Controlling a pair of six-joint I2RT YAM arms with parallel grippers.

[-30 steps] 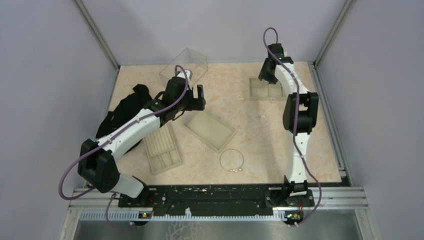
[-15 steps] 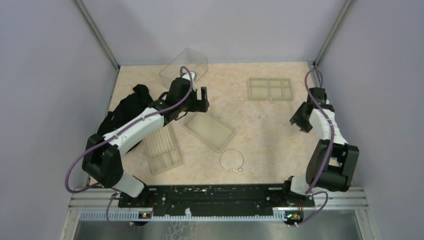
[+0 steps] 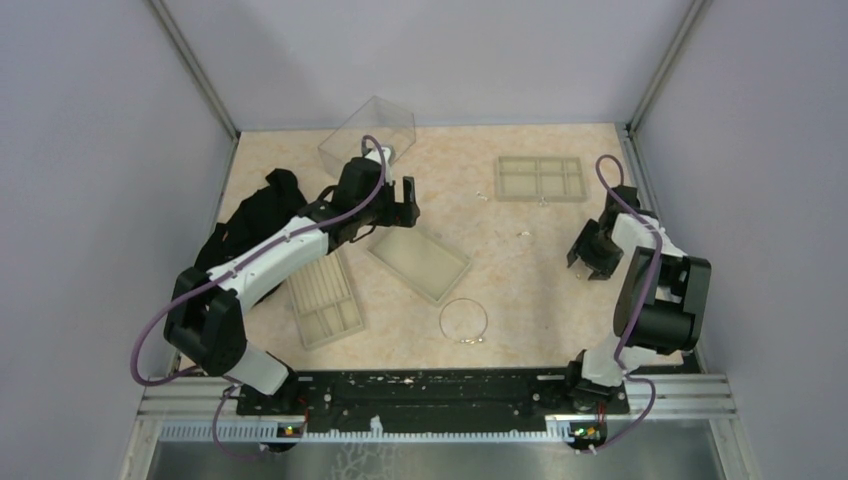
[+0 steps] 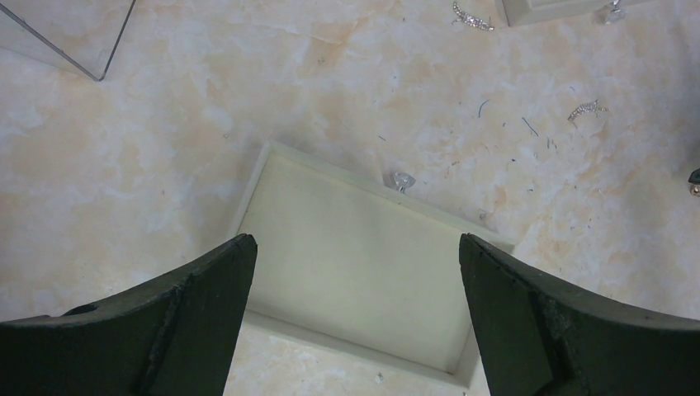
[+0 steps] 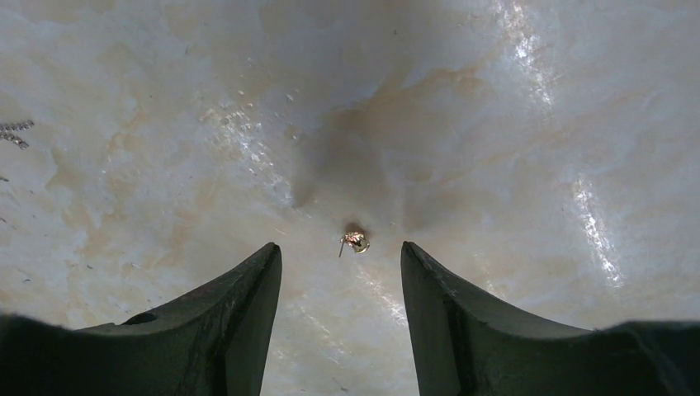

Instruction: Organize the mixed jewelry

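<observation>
Right wrist, gold stud between parted fingers, indiscernible in top external

A clear box, black cloth, compartmented tray, flat tray and ridged tray lie on the marbled table.

My robot test cell, a lab bench.
Plain grey panels and aluminium rails box in my marbled tabletop.

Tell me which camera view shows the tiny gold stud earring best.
The right wrist view: the tiny gold stud earring lies sharp at the tips of the open right hand. The top view leaves it too small to find; the left wrist view does not clearly show it.
</observation>
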